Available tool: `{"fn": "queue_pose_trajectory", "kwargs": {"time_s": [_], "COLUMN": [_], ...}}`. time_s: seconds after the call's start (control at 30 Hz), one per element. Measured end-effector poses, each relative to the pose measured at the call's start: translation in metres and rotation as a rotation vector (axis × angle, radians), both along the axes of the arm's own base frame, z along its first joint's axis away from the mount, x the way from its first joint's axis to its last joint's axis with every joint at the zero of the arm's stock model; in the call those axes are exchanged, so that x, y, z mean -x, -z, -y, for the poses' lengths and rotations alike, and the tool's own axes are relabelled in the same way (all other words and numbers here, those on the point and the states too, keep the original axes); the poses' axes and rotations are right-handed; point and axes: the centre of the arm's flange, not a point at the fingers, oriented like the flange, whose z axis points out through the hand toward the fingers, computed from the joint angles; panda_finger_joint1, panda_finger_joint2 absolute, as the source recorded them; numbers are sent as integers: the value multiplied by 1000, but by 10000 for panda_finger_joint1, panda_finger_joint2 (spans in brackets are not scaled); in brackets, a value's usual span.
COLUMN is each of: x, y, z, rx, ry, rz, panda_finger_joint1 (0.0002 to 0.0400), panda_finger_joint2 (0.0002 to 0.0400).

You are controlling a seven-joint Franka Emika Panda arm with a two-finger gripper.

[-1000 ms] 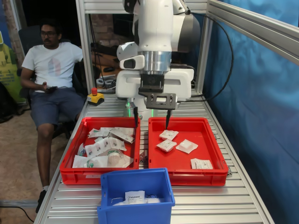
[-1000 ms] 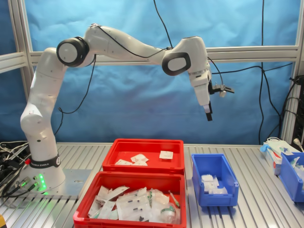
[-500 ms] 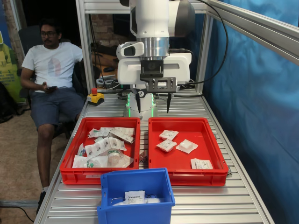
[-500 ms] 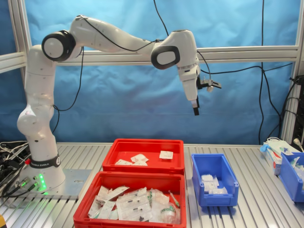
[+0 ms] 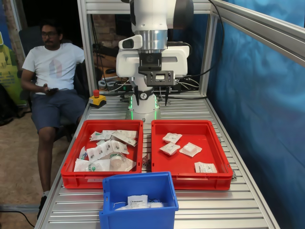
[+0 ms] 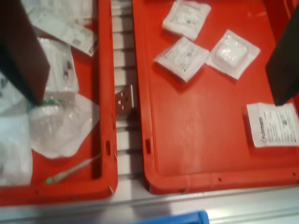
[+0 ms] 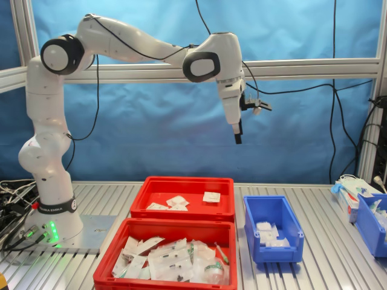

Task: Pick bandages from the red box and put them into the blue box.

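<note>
High above the red box [image 5: 213,143], my tool [image 5: 151,98] hangs empty with jaws spread; four bandages [image 6: 183,57] lie flat inside it, so I should descend straight over one, pinch its edge, then carry it to the blue box [image 5: 112,190].

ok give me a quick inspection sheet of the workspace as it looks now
surface: ribbed aluminium table.
job's things: four bandages lie in the red box; the blue box holds some packets.
clutter: second red crate heaped with strips and rolls; more blue bins at the second exterior view's right.
gripper: gripper open, empty, high above the crates.
cables: black cable runs along the arm.
surroundings: seated person, emergency stop button, blue curtain.
</note>
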Motion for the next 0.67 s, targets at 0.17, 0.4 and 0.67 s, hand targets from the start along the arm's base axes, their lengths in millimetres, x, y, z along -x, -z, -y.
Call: {"fn": "queue_pose_trajectory", "kwargs": {"time_s": [0.17, 0.4, 0.67], "x": [16, 28, 33], "y": [-4, -15, -18], "z": [1, 0, 0], "rx": [1, 0, 1], "ry": [0, -5, -5], "rz": [-80, -120, -136], "panda_finger_joint1": [400, 400, 400], "panda_finger_joint2": [400, 400, 400]}}
